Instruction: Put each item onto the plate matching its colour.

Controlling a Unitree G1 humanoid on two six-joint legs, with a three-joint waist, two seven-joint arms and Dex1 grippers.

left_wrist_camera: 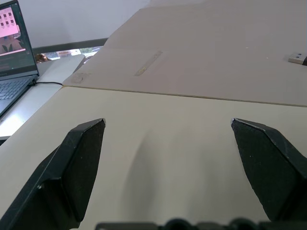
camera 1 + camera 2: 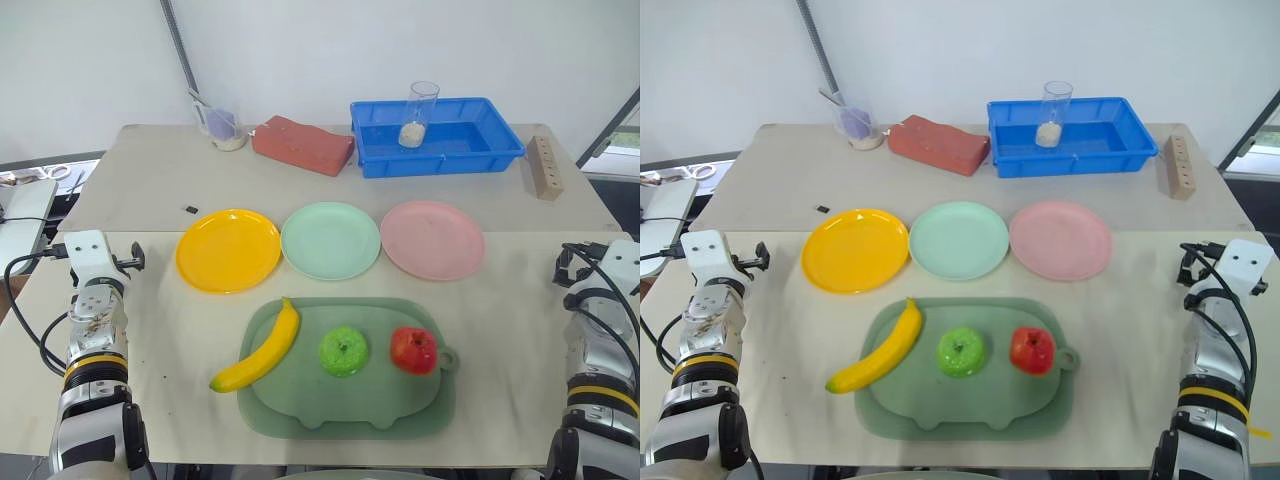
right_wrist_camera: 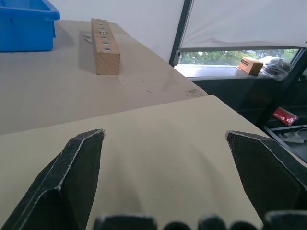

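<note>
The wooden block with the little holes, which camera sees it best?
The right wrist view. There the wooden block lies large and near, with its row of holes plain along the top. The two eye views show it small at the table's far right edge, beside the blue tray.

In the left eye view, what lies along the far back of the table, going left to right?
Clear cup with a spoon → red brick → glass of grains, standing in the blue bin → wooden block.
</note>
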